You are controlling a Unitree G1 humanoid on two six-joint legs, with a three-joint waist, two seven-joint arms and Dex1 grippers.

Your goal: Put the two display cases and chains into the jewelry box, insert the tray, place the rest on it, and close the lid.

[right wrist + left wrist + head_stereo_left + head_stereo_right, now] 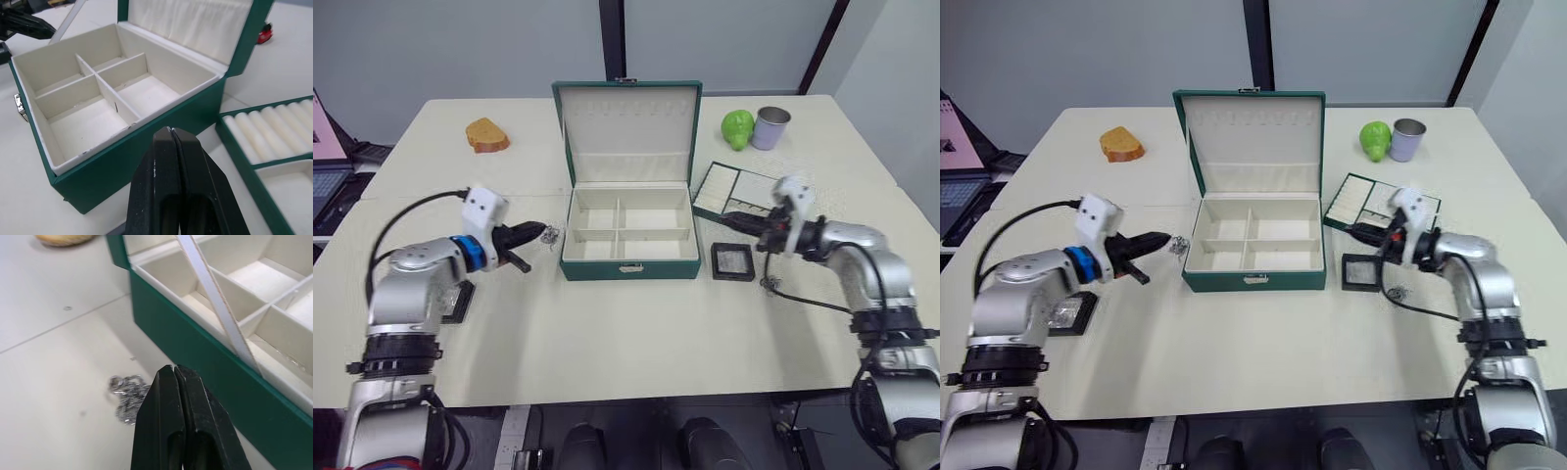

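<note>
The dark green jewelry box (628,266) stands open mid-table, its lid (626,127) upright and its cream compartments bare. My left gripper (538,231) is shut with nothing in it, its tips just short of a small silver chain (549,235) on the table left of the box; the left wrist view shows that chain (128,397) beside the fingers (173,396). One display case (458,302) lies under my left forearm, another (733,261) right of the box. My right gripper (729,217) is shut and empty, hovering between that case and the tray (744,186). A second chain (1400,292) lies near my right forearm.
A brown bread-like piece (486,135) lies at the back left. A green fruit (737,128) and a metal cup (770,127) stand at the back right. A laptop (328,162) sits beyond the table's left edge. Open tabletop stretches in front of the box.
</note>
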